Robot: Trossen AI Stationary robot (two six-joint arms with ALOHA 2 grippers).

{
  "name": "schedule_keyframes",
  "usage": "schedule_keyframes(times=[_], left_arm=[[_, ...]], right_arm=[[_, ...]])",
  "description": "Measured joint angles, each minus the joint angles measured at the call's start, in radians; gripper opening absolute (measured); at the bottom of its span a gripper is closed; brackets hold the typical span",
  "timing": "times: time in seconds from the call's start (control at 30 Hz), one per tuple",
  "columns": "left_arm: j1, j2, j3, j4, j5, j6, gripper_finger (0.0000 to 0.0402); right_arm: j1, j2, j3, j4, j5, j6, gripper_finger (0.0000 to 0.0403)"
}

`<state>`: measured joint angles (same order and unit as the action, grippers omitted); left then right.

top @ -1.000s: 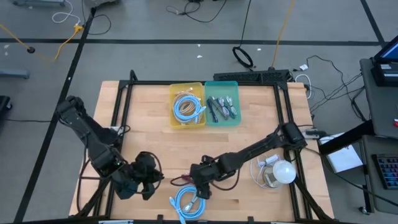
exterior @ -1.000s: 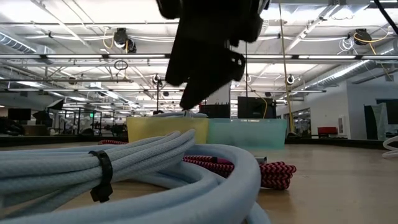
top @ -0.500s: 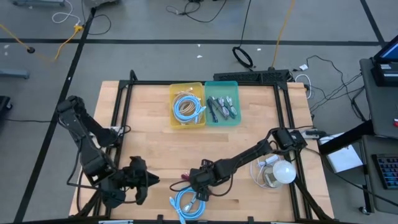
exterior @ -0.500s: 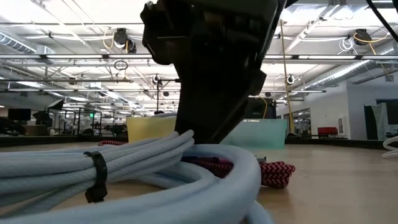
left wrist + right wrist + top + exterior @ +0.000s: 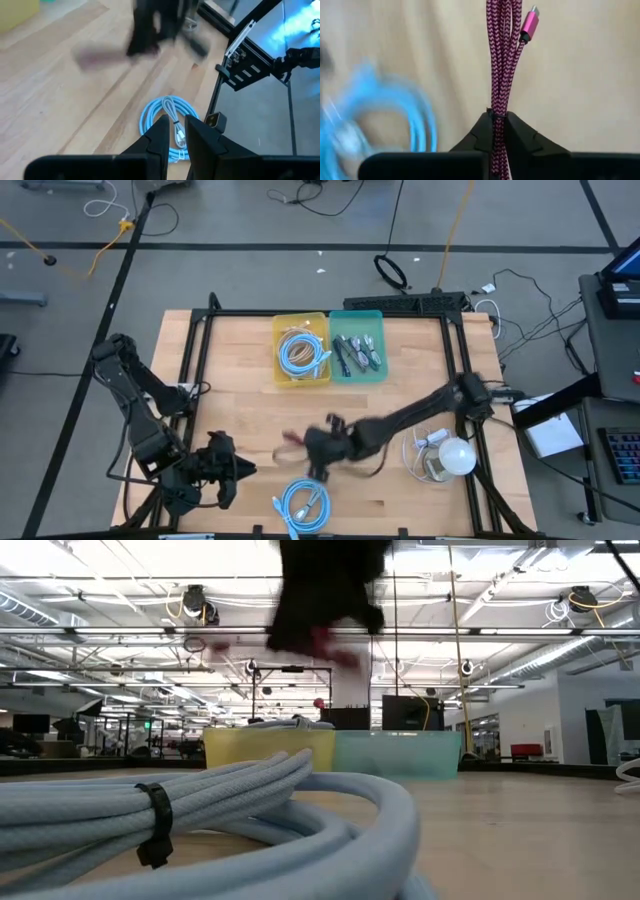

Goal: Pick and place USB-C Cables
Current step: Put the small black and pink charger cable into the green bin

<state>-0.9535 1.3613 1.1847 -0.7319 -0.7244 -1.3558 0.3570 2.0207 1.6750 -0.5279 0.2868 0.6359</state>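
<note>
Two dark arms on show from above, both near-black and built from chunky jointed segments. The left arm (image 5: 135,395) has blocky links with rounded joint housings, and a thin black cable loops off its lower section. The right arm (image 5: 420,420) runs long and slim, a squarish joint block at its far end, its wrist end smeared by blur. Close up, the left gripper (image 5: 173,131) shows two flat, matte black fingers (image 5: 155,137) tapering to narrow tips off a broad black base. The right gripper (image 5: 498,125) looks the same: smooth black fingers (image 5: 482,127), angular shoulders, a wide dark bar beneath.
</note>
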Motion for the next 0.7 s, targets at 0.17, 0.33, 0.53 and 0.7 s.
schedule_keyframes(times=[0.17,0.33,0.53,0.7], left_arm=[[0.0,0.0,0.0,-0.002,-0.023,-0.001,0.0062],[0.0,0.0,0.0,0.001,-0.036,-0.001,0.0062],[0.0,0.0,0.0,0.009,-0.036,-0.012,0.0062],[0.0,0.0,0.0,0.038,-0.038,-0.006,0.0062]], right_arm=[[-0.09,-0.221,0.003,-0.082,0.327,0.083,0.0016],[-0.29,-0.371,0.003,-0.253,0.532,0.137,0.0016],[-0.566,-0.378,0.002,-0.301,0.413,0.159,0.0016],[-0.648,-0.274,0.0,-0.265,0.235,0.19,0.0016]])
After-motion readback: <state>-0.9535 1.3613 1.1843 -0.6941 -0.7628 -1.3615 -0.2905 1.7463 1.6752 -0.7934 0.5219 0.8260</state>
